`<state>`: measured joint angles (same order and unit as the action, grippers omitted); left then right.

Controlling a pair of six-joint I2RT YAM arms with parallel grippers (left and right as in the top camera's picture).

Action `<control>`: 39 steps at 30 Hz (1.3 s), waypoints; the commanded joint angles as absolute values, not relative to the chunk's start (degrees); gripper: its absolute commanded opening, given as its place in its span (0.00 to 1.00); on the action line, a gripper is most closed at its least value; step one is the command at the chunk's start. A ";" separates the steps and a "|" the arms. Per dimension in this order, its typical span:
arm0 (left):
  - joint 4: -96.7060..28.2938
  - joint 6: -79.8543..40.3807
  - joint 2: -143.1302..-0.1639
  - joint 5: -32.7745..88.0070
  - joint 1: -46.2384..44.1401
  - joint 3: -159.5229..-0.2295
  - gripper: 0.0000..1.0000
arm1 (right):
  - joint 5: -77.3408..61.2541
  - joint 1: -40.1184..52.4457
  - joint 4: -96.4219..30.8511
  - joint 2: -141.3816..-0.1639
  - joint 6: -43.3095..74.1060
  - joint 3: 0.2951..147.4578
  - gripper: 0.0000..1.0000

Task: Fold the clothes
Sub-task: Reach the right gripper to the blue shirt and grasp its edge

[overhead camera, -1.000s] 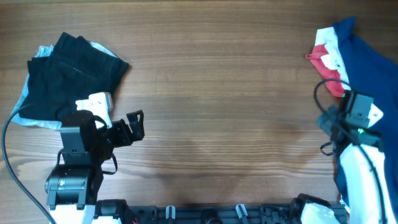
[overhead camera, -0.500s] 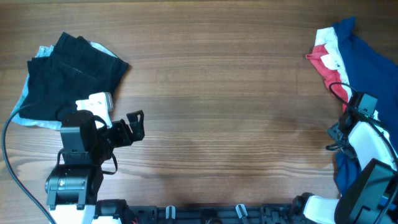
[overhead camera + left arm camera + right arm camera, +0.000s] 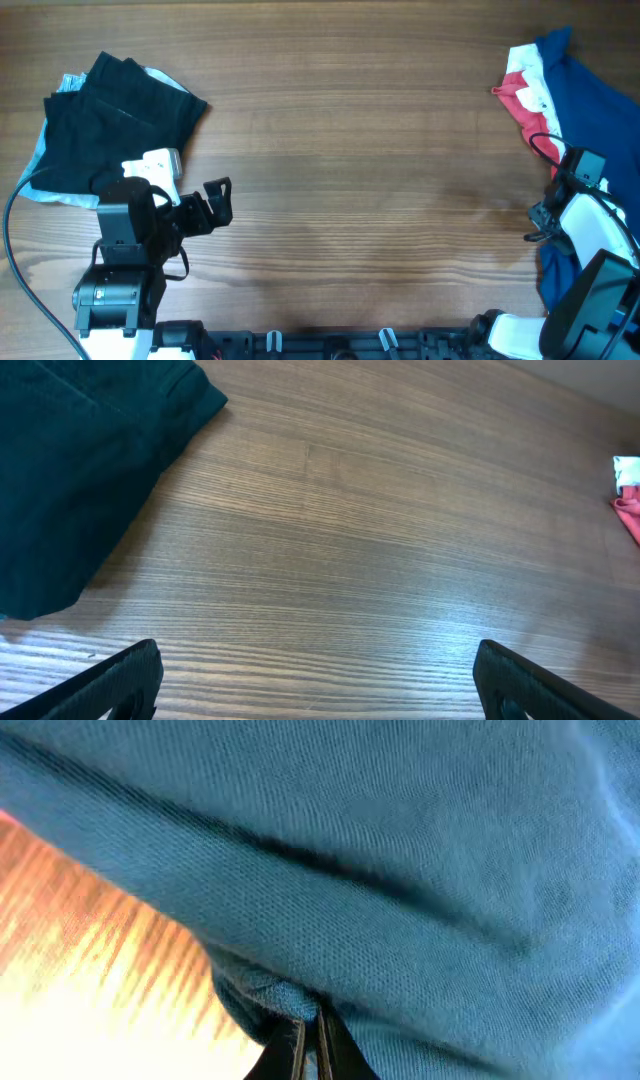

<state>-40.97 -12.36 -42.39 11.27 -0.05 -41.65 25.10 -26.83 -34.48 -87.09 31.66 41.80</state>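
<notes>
Right wrist view is filled with the royal-blue garment (image 3: 400, 870). The right pincer (image 3: 308, 1042) is clamped on a bunched fold of it, its two fingers almost touching with cloth nipped between their tips. Overhead, the garment lies along the right edge of the wooden surface (image 3: 360, 150), its long axis running from the far side toward the robot, partly out of frame. A white-and-red piece (image 3: 522, 88) pokes out at its far left edge. Well apart, at the left, a black garment (image 3: 105, 115) sits on a pale blue piece (image 3: 35, 185). The left pincer (image 3: 220, 200) hangs spread wide over bare wood just beside the black garment, holding nothing.
</notes>
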 commanded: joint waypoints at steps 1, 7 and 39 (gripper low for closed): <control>-40.82 -12.69 -42.39 12.19 -0.38 -42.81 1.00 | 23.57 -26.87 -39.24 -82.06 30.87 47.97 0.04; -40.80 -12.69 -42.39 12.16 -0.38 -42.81 1.00 | -4.75 -20.95 -43.62 -66.94 10.02 60.27 0.04; -40.97 -12.69 -42.39 12.19 -0.38 -42.81 1.00 | 25.45 -5.34 -55.48 -99.81 34.06 58.43 0.73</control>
<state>-40.99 -12.36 -42.39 11.29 -0.05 -41.65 24.10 -3.16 -57.54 -94.94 33.41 59.05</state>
